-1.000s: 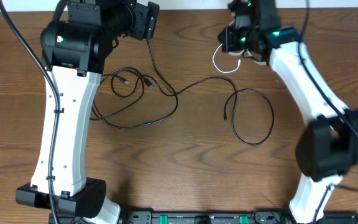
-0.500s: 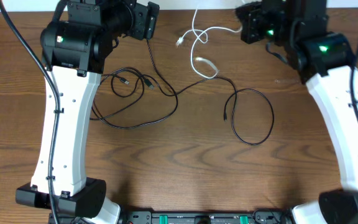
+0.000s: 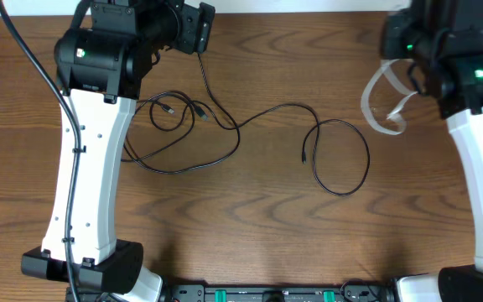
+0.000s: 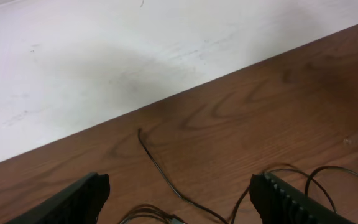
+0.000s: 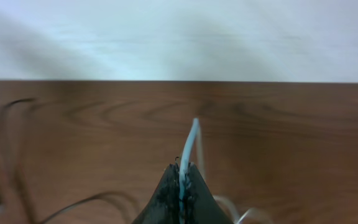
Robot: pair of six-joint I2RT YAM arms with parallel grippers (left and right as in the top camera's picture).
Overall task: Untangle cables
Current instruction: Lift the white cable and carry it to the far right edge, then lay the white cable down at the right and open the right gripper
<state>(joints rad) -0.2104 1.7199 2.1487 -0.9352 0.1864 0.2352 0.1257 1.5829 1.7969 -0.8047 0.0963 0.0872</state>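
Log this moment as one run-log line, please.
right jaws: shut on thin white cable | left jaws: open, empty | long thin black cable: on wooden table

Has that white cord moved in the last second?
Yes. The white cord, pinched in the right fingers, has swung right: from upper left of the loop in the black cord to its upper right.

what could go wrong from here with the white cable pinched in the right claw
1. The right claw pinches the white cable only at its tips; the loose, blurred loops could slip free or drop onto the black cable.
2. The black cable's loops cross near the left arm; a pull from the open left claw may tighten them.
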